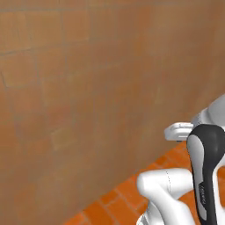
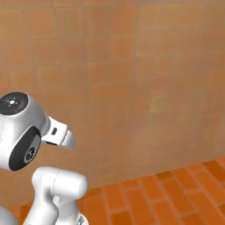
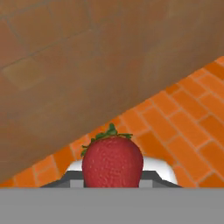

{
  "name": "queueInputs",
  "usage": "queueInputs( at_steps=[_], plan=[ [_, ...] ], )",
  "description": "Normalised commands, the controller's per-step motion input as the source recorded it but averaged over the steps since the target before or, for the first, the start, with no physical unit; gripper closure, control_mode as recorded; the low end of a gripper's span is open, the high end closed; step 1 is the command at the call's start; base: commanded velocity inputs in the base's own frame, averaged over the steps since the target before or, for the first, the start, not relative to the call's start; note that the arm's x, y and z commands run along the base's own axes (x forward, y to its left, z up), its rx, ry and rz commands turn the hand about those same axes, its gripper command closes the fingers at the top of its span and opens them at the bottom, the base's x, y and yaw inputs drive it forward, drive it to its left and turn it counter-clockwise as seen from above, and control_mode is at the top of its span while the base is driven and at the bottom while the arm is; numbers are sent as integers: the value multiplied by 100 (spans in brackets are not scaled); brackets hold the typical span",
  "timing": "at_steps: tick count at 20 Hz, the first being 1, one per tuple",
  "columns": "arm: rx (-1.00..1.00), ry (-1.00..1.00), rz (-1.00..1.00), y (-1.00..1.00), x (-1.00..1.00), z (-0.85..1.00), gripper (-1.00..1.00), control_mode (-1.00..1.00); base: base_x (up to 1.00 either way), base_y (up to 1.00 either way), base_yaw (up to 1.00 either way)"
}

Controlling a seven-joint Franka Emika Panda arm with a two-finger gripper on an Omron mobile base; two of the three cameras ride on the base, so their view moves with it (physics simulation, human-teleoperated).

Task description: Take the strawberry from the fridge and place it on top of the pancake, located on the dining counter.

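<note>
- The strawberry (image 3: 112,161) sits right at the gripper (image 3: 112,180), which looks clamped on it, so the pickup seems done.
- Ahead of the gripper lie a tiled wall (image 3: 65,65) and brick floor (image 3: 183,127); reaching the pancake remains.

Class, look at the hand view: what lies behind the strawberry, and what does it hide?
Behind the strawberry lie an orange brick floor and a tan tiled wall. The berry covers part of the floor, but the claw's fingers can be seen on either side, gripping it.
</note>
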Motion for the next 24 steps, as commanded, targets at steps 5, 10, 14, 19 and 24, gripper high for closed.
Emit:
queueInputs(
  at_steps=[5, 10, 14, 19, 24],
  plan=[
    [0, 0, 0, 0, 0, 0, 100, 100, 67, -19, -69],
    [0, 0, 0, 0, 0, 0, 100, 100, 58, -11, -73],
    [0, 0, 0, 0, 0, 0, 100, 100, 60, -6, -73],
    [0, 0, 0, 0, 0, 0, 100, 100, 63, -2, -73],
    [0, 0, 0, 0, 0, 0, 100, 100, 67, 0, -74]
  ],
)
